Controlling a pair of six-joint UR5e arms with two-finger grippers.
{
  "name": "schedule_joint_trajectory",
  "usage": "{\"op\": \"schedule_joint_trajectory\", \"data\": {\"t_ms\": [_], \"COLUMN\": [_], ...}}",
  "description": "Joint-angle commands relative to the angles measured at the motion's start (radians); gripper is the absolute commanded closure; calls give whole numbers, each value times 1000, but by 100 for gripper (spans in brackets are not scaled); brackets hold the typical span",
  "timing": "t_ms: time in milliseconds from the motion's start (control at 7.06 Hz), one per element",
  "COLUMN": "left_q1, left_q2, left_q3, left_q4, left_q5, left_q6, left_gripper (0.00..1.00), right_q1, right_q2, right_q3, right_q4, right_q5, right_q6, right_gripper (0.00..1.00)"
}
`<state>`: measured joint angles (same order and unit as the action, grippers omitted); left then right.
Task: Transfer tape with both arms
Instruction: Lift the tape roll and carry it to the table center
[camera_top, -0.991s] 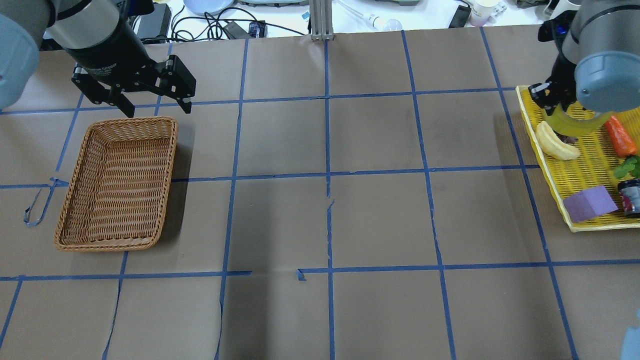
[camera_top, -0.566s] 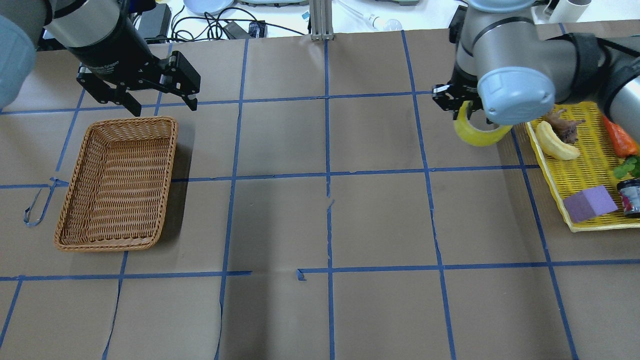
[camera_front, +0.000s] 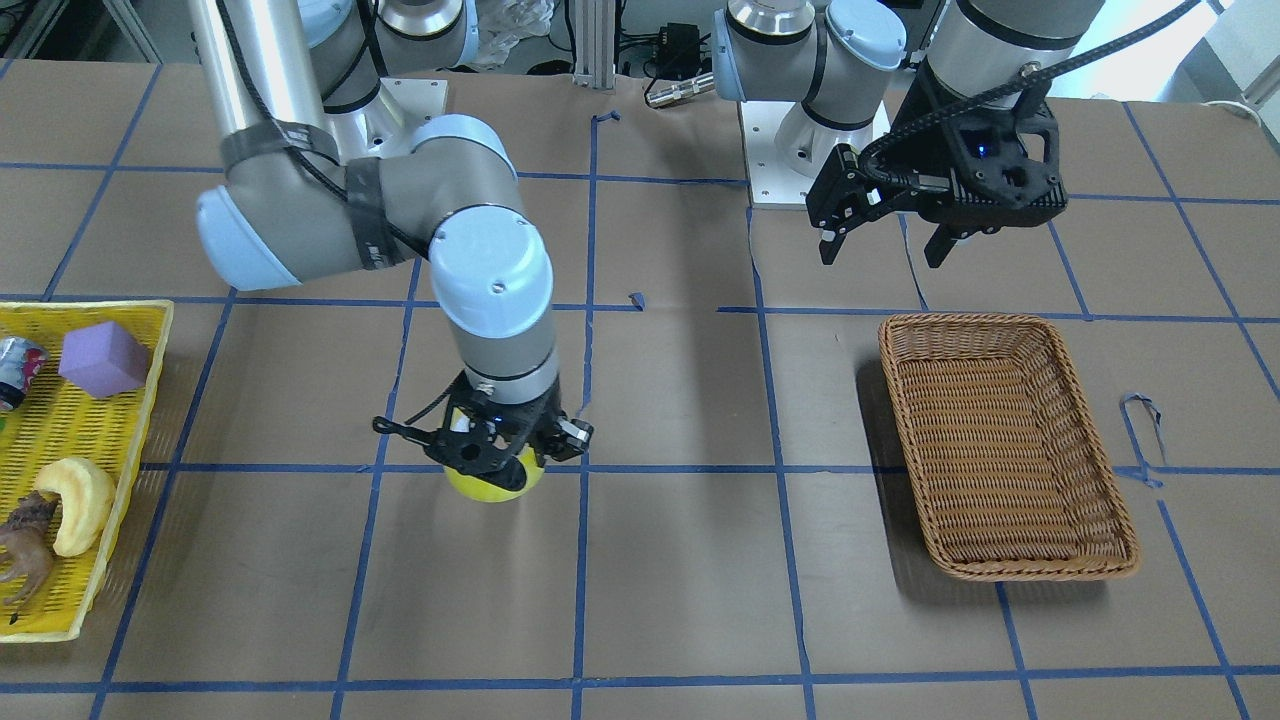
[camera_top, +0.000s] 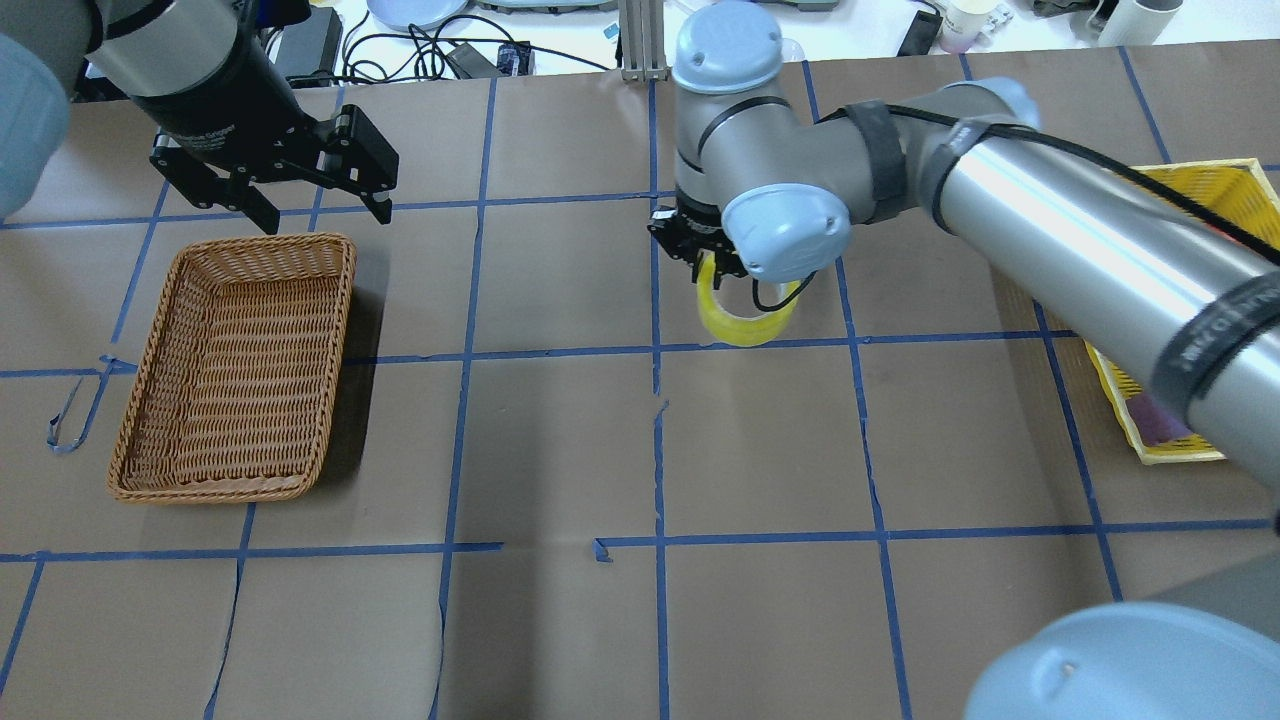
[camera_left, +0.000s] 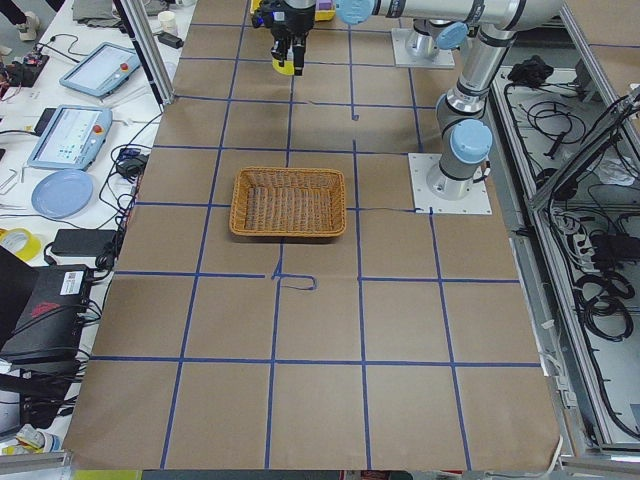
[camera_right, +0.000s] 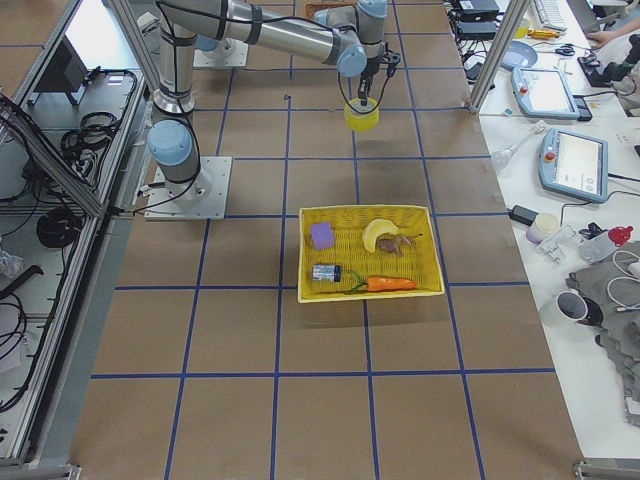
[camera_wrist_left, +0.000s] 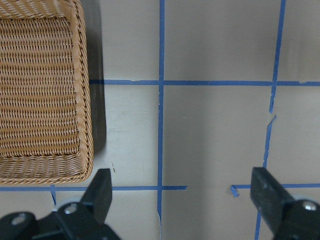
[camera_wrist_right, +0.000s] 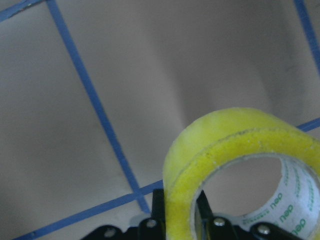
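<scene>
The yellow tape roll (camera_top: 745, 322) hangs above the table's middle, near a blue line crossing. My right gripper (camera_top: 712, 276) is shut on its wall, one finger inside the ring and one outside. The right wrist view shows the tape (camera_wrist_right: 235, 150) pinched between the fingers (camera_wrist_right: 202, 215). It also shows from the front (camera_front: 490, 487) under the right gripper (camera_front: 500, 452). My left gripper (camera_top: 322, 218) is open and empty, hovering just beyond the far edge of the wicker basket (camera_top: 340, 300). From the front the left gripper (camera_front: 882, 258) hangs above the table near the robot side of the basket (camera_front: 1000, 320).
A yellow tray (camera_front: 150, 420) at the robot's right holds a purple block (camera_front: 103, 357), a toy banana, a can and a small animal figure. The left wrist view shows the basket's corner (camera_wrist_left: 85, 100) and blue tape lines on brown paper.
My right arm has carried the tape from over the yellow tray leftward to the table's middle. The left gripper has stayed open by the basket.
</scene>
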<state>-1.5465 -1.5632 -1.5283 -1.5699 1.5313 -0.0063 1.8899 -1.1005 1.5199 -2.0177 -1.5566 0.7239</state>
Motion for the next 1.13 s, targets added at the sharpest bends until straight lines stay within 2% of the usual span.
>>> {"op": "schedule_joint_trajectory", "data": {"t_ms": [0,566,708,850,991], "left_q1": [0,2,2,3,3], "left_q2": [0,0,3,3,3], "left_q3": [0,-7,-28,-33,-33], "left_q4": [-2,1,4,13,13], "left_q5": [1,1,0,0,1], "left_q6": [-1,-1,-1,-1,-1], "left_gripper": [0,0,0,0,0], "right_q1": [76,78,78,78,78], "right_q2": [97,134,134,131,126], "right_q3": [-78,-78,-78,-78,-79], "right_q4": [-4,-12,-12,-15,-15], "right_q5": [35,52,53,53,56], "right_q6": [133,163,152,146,147], "right_gripper": [100,100,72,13,0]}}
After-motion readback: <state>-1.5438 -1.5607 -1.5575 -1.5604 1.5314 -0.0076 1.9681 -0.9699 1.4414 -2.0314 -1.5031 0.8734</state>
